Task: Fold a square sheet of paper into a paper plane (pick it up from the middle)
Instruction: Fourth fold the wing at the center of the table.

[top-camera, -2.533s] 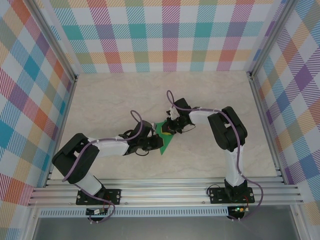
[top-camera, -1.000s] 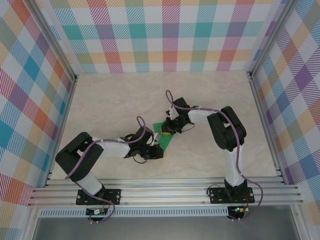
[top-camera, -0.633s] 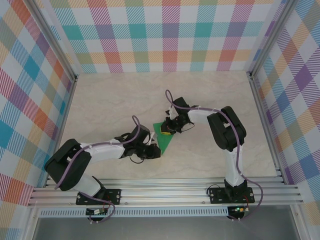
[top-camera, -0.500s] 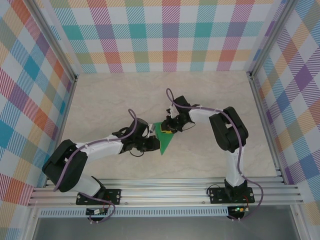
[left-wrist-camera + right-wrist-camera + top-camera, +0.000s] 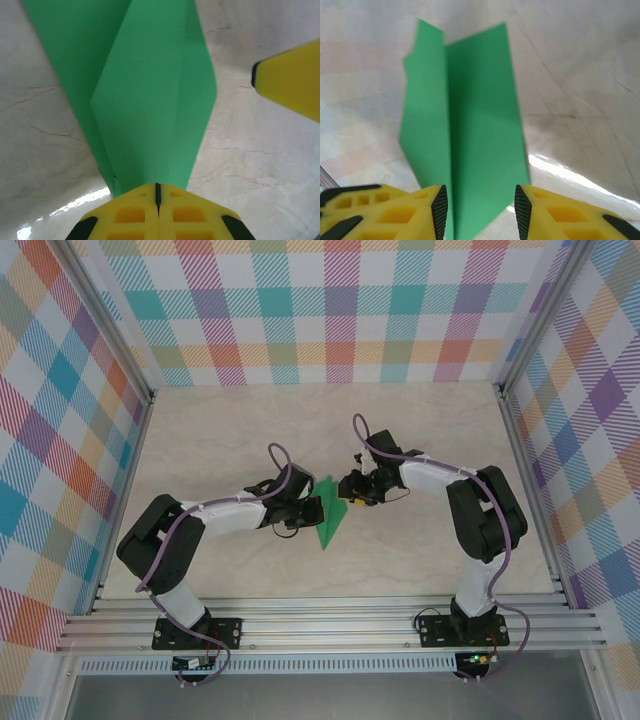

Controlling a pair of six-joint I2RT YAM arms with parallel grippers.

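Green paper plane [image 5: 328, 522] pinched by the left gripper [image 5: 312, 512]; right gripper [image 5: 350, 490] has its jaws apart.
Plane lies mid-table on the marbled beige tabletop [image 5: 200, 440], between the two grippers, narrow tip toward the arm bases, wide end toward the back wall. Left wrist view: the yellow fingers [image 5: 130, 215] are pressed together with no gap and the folded paper comes straight out from between them, layered folds running away from the camera. Right wrist view: the yellow pads [image 5: 395, 210] stand apart, the plane's end sits in the gap close to one pad with clear space to the other, so nothing is clamped there. Top view: right gripper is just beside the plane's wide end, on its right.
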